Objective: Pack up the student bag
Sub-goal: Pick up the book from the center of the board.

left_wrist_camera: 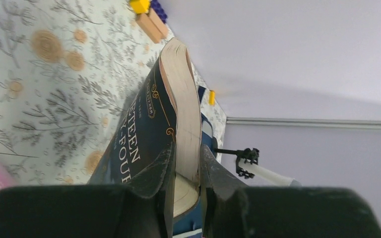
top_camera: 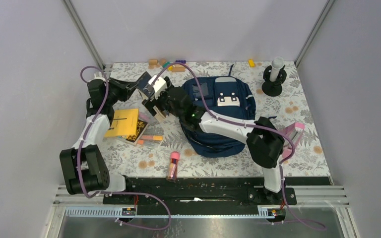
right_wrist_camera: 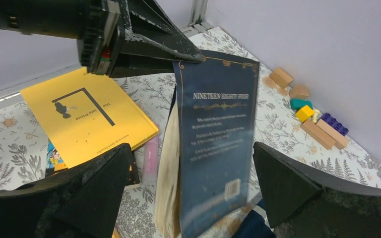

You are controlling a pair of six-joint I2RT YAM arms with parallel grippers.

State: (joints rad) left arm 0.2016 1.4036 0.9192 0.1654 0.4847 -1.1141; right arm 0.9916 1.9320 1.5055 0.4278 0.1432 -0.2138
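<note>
Left gripper (left_wrist_camera: 186, 166) clamped on navy paperback (left_wrist_camera: 146, 134), held upright by one edge, left of the bag. Right gripper (right_wrist_camera: 191, 148) jaws spread wide, one finger each side of the paperback, gaps showing on both sides. Student bag (top_camera: 216, 144) lies flat mid-table, right arm across it. Yellow book (top_camera: 122, 122) further left. Wooden blocks (right_wrist_camera: 322, 134) at far edge.
</note>
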